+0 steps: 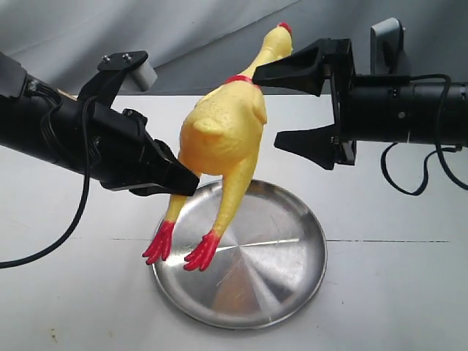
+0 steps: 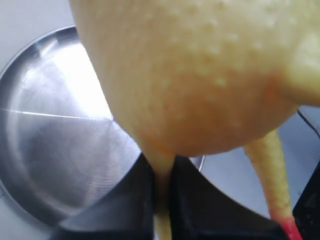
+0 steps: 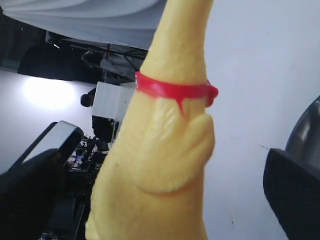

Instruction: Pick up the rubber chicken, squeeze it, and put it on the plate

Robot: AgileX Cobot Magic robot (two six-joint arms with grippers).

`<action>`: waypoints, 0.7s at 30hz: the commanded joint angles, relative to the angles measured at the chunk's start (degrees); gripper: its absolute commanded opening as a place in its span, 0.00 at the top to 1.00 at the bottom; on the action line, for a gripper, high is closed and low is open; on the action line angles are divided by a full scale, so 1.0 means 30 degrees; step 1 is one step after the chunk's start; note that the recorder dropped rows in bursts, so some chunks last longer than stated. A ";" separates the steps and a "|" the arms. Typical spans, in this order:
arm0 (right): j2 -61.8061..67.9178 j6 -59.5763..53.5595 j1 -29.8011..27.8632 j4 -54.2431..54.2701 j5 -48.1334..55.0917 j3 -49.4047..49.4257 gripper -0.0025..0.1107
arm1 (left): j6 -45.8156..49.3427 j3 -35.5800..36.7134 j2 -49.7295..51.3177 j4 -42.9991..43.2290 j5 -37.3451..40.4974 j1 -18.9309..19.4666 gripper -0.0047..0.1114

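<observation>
Tabletop plate, seemingly under rubber chicken

Left arm: black, jointed, entering from the left edge of the exterior view and slanted down toward the middle. Grey camera housing on top of the wrist.
Left gripper: black fingers pressed together on one thin leg of the yellow rubber toy chicken.
Right arm: black cylinder, held level, entering from the right edge. Grey camera bracket above the wrist.
Right gripper: black fingers spread wide, one above the other in the exterior view, flanking the chicken's neck and upper body. Gaps on both sides in the wrist view.
</observation>
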 commanded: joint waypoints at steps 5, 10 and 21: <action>0.1727 0.0917 0.0504 -0.0358 0.1039 -0.2129 0.05 | 0.0728 -0.0223 -0.0090 -0.0726 0.0656 -0.0051 0.96; 0.2837 0.0976 0.0884 -0.0358 0.2925 -0.2914 0.05 | 0.1000 -0.0223 -0.0090 -0.0726 0.0657 -0.0051 0.96; 0.3225 0.0994 0.1626 -0.0306 0.2304 -0.2975 0.24 | 0.1126 -0.0223 -0.0090 -0.0649 0.0574 -0.0051 0.96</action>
